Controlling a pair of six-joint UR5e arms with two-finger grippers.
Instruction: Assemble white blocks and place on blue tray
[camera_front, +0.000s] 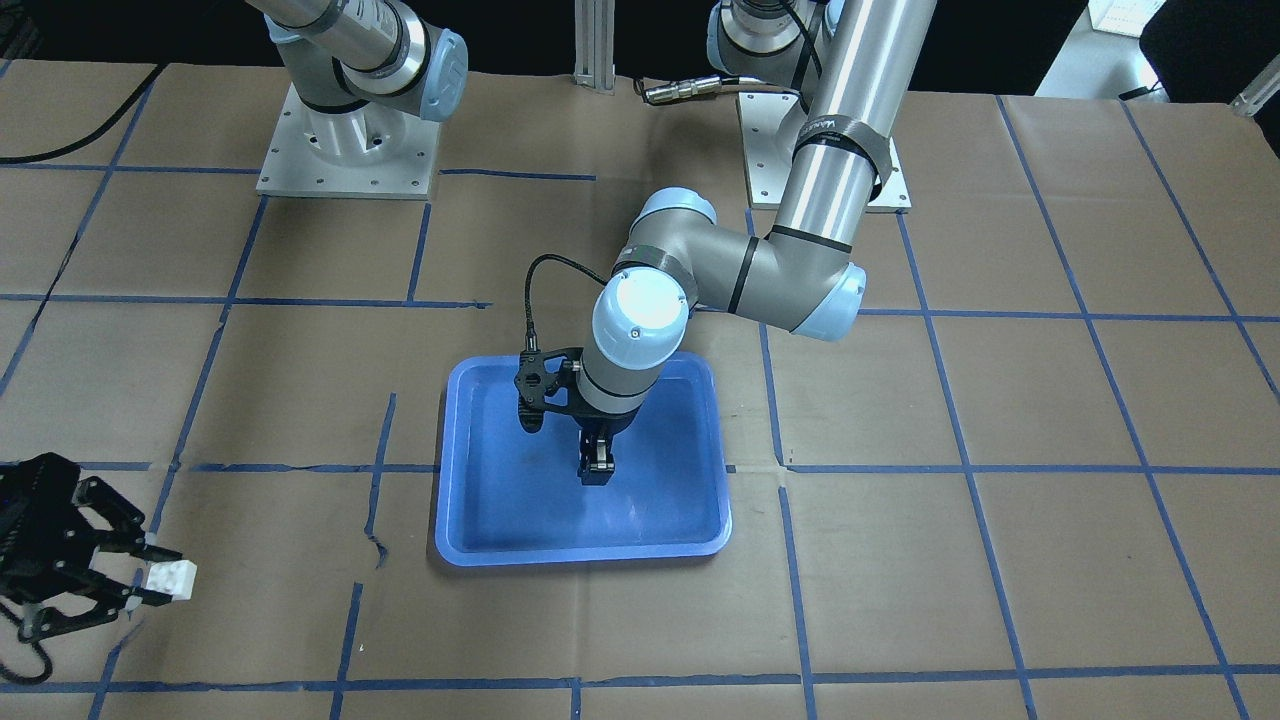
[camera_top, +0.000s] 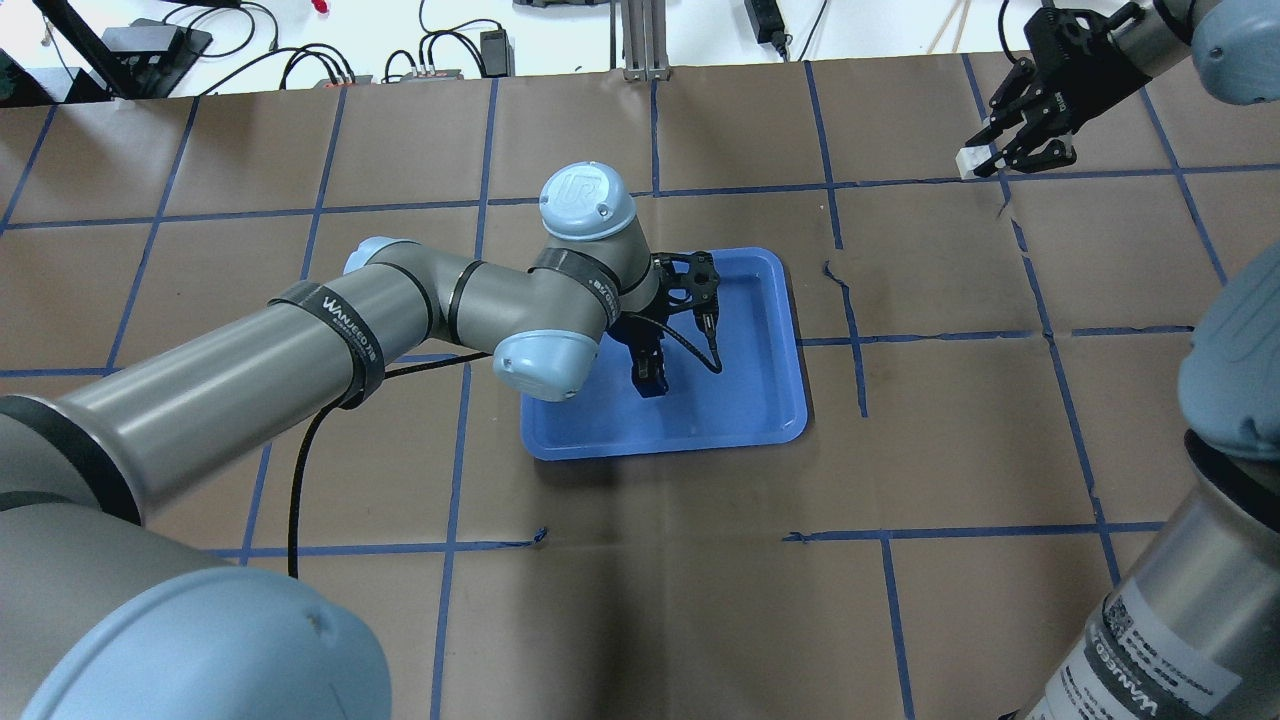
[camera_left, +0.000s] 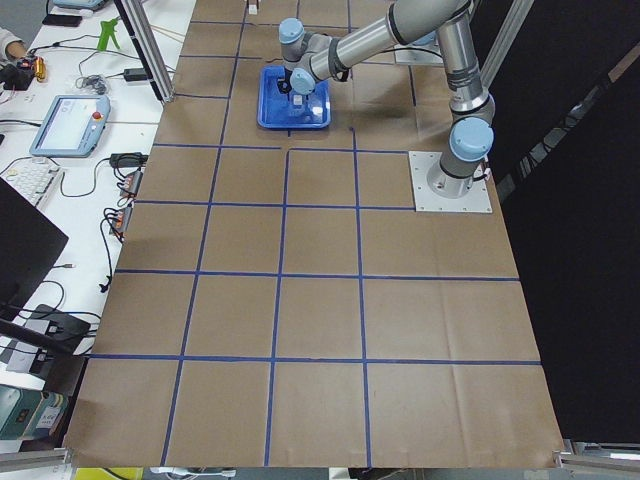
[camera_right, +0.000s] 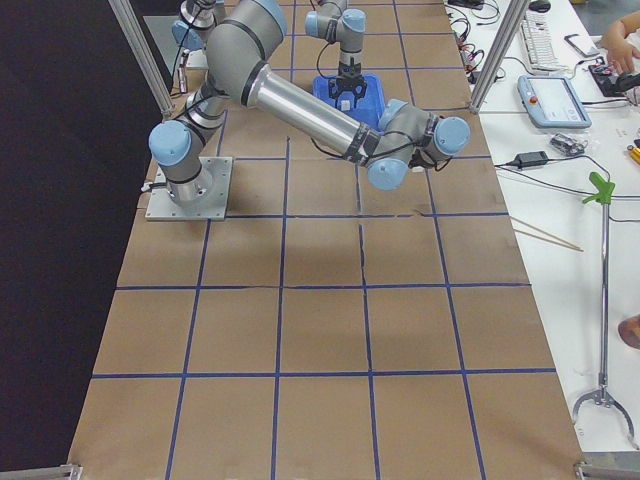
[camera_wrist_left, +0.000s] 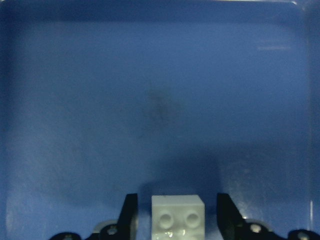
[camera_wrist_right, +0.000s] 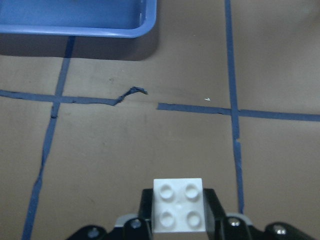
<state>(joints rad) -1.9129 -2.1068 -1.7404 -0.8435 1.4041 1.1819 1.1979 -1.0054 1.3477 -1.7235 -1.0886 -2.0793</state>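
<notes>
while left claw points down, spread around one white block, right claw pinches the second block.

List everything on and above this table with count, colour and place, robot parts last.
blue tray: one, blue, middle of the table.
white blocks: two, white. One is clamped in the right gripper, well away from the tray. The other sits between the fingers of the left gripper over the tray floor, with a gap on each side.
table: one, brown paper cover with a blue tape grid.
base plates: two, pale metal, at the robot's edge of the table.
left gripper: one, black, open, over the tray.
right gripper: one, black, shut on its block, above bare table.
</notes>
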